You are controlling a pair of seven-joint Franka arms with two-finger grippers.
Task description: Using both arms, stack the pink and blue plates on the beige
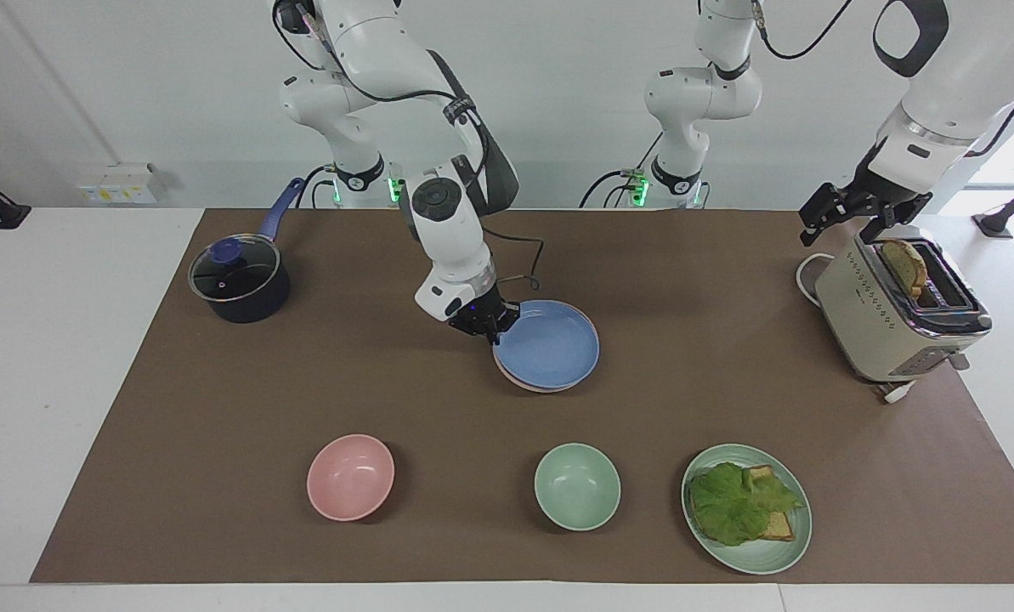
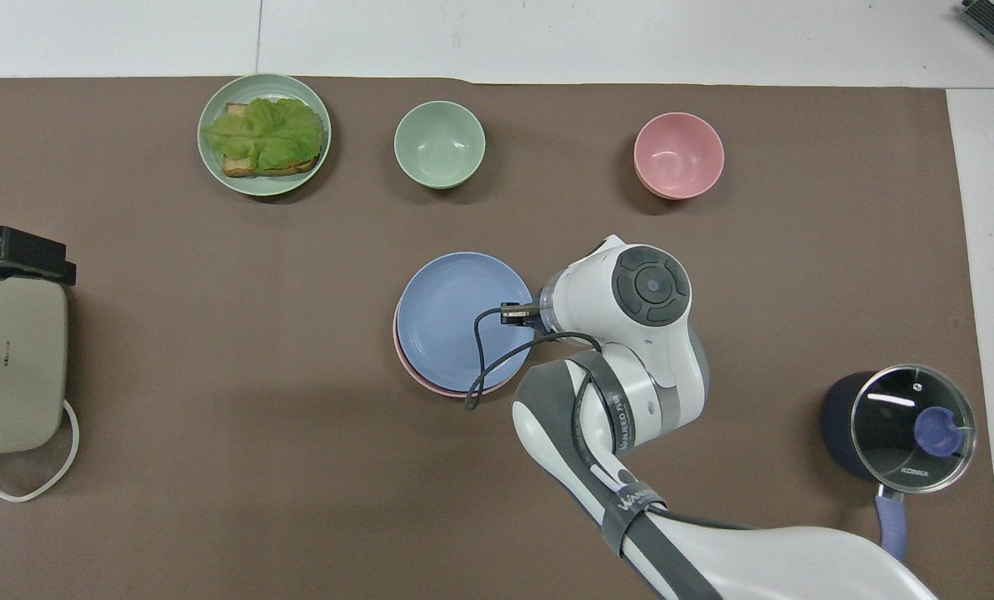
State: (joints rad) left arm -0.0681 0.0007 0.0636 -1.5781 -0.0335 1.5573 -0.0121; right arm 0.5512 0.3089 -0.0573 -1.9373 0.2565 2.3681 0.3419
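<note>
At the table's middle: the blue plate lies on top of the pink plate, whose rim peeks out around the edge nearer the robots.
Beige plate: I cannot make it out; presumably it sits hidden under the other two, but nothing shows it.
Right gripper: down at the blue plate's rim, on the side toward the right arm's end of the table. Its fingertips sit right at the rim; whether they clamp it or have parted I cannot tell.
Left gripper: waiting in the air over the toaster, fingers spread wide, holding nothing.
Step in hand: to my eye, setting the blue plate down as the last layer of the stack.
Fit of the stack: slightly off-centre, the blue plate shifted a little away from the robots on the pink one.
Next move calls for: letting go of the rim cleanly, then lifting straight up and away so the fingers do not drag the plate off the pile.
Risk: a sideways pull could slide the top plate further askew.
</note>
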